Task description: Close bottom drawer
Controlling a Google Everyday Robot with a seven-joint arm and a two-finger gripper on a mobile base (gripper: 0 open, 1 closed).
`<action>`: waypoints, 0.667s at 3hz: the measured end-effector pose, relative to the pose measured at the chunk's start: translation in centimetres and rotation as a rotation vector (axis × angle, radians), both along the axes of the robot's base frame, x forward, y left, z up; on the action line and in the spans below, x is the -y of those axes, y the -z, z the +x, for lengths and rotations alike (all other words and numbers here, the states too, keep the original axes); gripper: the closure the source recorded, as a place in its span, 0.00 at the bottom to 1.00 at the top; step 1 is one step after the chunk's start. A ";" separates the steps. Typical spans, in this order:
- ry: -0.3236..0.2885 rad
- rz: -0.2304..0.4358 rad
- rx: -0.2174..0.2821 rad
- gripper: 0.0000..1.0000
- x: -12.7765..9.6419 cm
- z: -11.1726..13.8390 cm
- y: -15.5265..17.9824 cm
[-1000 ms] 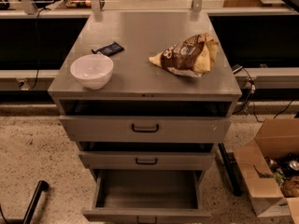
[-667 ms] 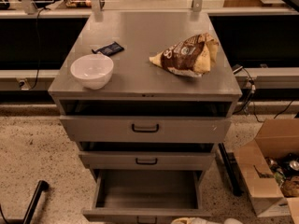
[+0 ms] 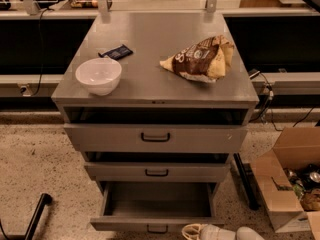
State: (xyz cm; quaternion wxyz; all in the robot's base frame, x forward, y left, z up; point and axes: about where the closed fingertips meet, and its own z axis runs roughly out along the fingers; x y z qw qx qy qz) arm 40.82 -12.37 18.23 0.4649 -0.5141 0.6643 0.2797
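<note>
Grey sheet metal throughout: a three-drawer cabinet (image 3: 155,84) on speckled floor (image 3: 35,159), seen from above and in front. Lowest of the three, the bottom drawer (image 3: 157,206), pulled well out, plain box interior bare, narrow front panel close to the lower edge of the view. Above it, the middle drawer (image 3: 156,172) and top drawer (image 3: 155,138), each ajar by a dark gap only. On the floor to the right, an open cardboard box (image 3: 287,154) with clutter inside, near the cabinet but apart from it. On the cabinet top, a brown-and-yellow chip bag (image 3: 200,59) at right, a white bowl (image 3: 98,75) at left, a small dark packet (image 3: 116,52) just behind the bowl. At the very bottom edge, just right of the drawer front's centre, the pale gripper (image 3: 215,232), only partly in view; open or closed, impossible to tell. Smallest, the dark loop handle (image 3: 157,229) mid-panel.

Probable step: pushing that panel in. Risks, by judgement only:
- contact right of centre, hence a skewed drawer binding on its runners;
- a push landing on the loop and slipping off;
- too hard a shove, rattling the cabinet and shifting the bowl;
- aim too high, meeting the middle drawer instead.
</note>
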 end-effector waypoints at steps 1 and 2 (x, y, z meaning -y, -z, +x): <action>0.021 0.001 -0.001 1.00 0.0 1.8 0.5; 0.043 0.023 0.017 1.00 -1.2 6.3 0.3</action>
